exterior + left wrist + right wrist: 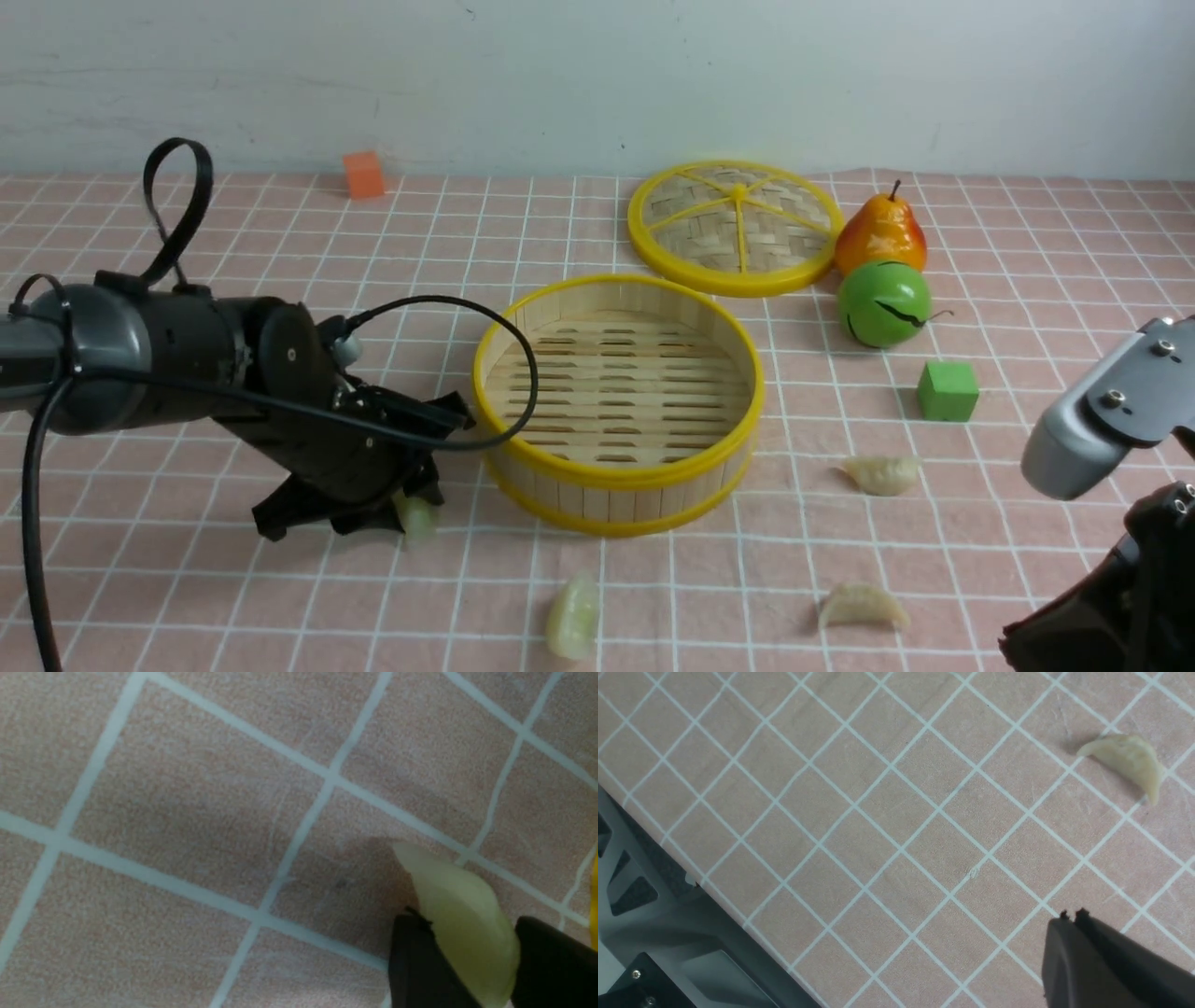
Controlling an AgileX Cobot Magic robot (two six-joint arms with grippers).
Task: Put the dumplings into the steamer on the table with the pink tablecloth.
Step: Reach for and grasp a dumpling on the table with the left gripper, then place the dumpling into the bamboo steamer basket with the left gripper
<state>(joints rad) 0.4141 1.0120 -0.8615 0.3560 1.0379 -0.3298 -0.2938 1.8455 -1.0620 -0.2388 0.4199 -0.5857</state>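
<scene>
Pale green and translucent, a pleated toy dumpling [460,900] sits pinched between the two black fingers [416,961] of the left gripper [411,504]. It is low over the pink grid-lined tablecloth [187,597], just beside the near-left wall of the round bamboo-slat steamer with yellow rims [616,504].

We judge the hold a risky one. The fingers meet only one end of the crescent, and a good part of it juts past the tips, so a lift could let it pivot or squirt out onto the cloth. The yellow rim is also close by, and a swing across without enough height could knock the dumpling loose or shove the steamer.

The fingers stand partly closed, only as far apart as the dumpling is thick, each pressed to a flank of it. Whether it is clear of the cloth we cannot tell.

The right gripper [1070,915] hangs over bare cloth at the near right, its fingers pressed together and holding nothing. A cream crescent dumpling [1125,760] lies well apart from it.

The steamer's slatted floor is empty. Another cream dumpling [882,474] lies right of the steamer, and a second pale green dumpling [571,616] lies in front of it.
</scene>
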